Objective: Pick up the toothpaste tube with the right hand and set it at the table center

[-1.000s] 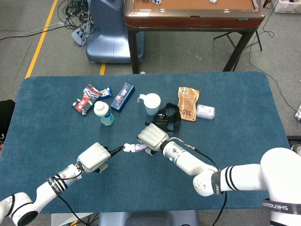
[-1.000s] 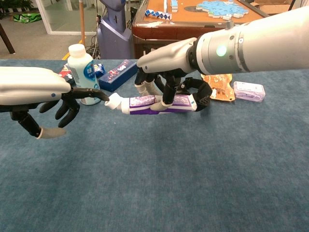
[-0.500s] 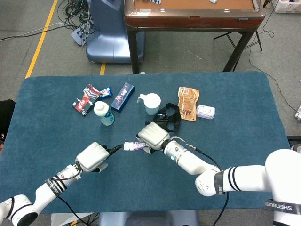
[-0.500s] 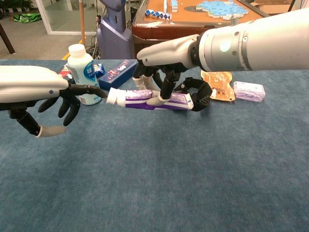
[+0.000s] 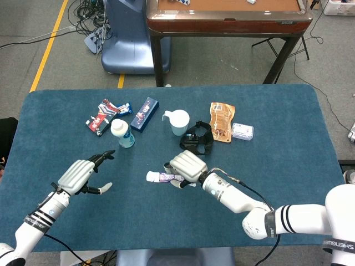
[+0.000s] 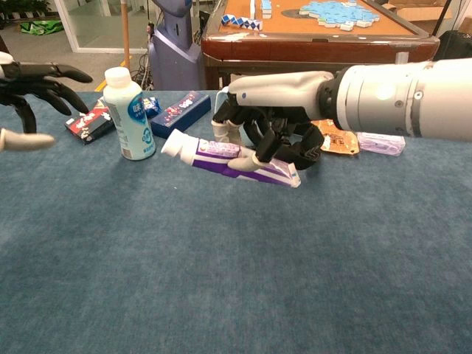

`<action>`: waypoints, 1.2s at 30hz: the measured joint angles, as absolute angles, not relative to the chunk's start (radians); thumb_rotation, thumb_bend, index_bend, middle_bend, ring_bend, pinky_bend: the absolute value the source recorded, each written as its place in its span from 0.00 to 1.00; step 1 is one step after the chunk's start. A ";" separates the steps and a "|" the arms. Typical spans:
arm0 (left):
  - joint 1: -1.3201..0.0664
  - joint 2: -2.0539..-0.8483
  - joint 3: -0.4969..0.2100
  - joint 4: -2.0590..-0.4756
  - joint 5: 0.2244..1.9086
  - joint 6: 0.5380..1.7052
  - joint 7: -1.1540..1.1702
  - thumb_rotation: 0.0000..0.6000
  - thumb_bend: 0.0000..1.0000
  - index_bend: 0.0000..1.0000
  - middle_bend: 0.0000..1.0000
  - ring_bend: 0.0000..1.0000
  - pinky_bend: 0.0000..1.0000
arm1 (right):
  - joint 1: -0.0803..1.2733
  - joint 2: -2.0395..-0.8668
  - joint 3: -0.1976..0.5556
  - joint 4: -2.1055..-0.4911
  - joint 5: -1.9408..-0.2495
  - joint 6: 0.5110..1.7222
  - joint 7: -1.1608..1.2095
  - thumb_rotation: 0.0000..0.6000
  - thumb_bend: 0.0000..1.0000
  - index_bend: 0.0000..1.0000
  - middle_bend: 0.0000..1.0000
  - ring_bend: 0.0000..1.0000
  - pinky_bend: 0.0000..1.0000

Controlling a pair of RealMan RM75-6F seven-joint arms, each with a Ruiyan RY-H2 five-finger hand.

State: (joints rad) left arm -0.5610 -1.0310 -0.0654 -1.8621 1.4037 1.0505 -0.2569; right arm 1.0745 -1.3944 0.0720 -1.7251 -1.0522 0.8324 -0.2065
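Toothpaste tube [image 6: 230, 157] sits gripped in our right hand [image 5: 187, 166], tilted low over the counter [image 5: 277, 149] center; our left hand [image 5: 81, 175] has pulled away, fingers spread empty, and we keep hold of the tube.

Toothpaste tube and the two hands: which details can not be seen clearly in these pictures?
- Toothpaste tube: its middle is covered by the right hand in the head view; whether its tail end touches the table is unclear in the chest view.
- Tube print: too small to read in both views.
- Left hand: cut off by the left edge in the chest view.
- Black strap: partly hidden behind the right hand's fingers in the chest view.
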 measured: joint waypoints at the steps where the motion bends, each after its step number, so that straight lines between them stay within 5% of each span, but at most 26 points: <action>1: -0.553 -1.026 -0.071 -1.864 1.404 1.062 -0.298 0.15 0.19 0.00 0.12 0.10 0.28 | 1.066 -1.406 0.072 -1.721 -1.067 0.835 -0.189 1.00 0.83 0.81 0.77 0.63 0.64; 4: -0.526 -1.019 -0.089 -1.865 1.419 1.113 -0.413 0.00 0.14 0.00 0.09 0.08 0.22 | 1.042 -1.450 0.074 -1.702 -1.108 0.837 -0.125 1.00 0.84 0.81 0.77 0.64 0.64; 11: -0.499 -1.057 -0.120 -1.851 1.471 1.182 -0.486 0.00 0.08 0.00 0.06 0.05 0.12 | 1.001 -1.583 0.090 -1.622 -1.203 0.846 0.004 1.00 0.85 0.82 0.78 0.65 0.65; 36: -0.546 -1.326 -0.127 -1.622 1.552 1.221 -0.460 0.00 0.04 0.00 0.05 0.05 0.11 | 1.013 -1.909 0.266 -1.374 -1.257 0.847 0.203 1.00 0.87 0.84 0.78 0.65 0.65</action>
State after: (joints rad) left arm -0.5461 -1.3258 -0.1271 -1.6218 1.5523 1.2215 -0.4603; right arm 1.0128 -1.9085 0.2657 -1.3741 -1.2574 0.8465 0.2032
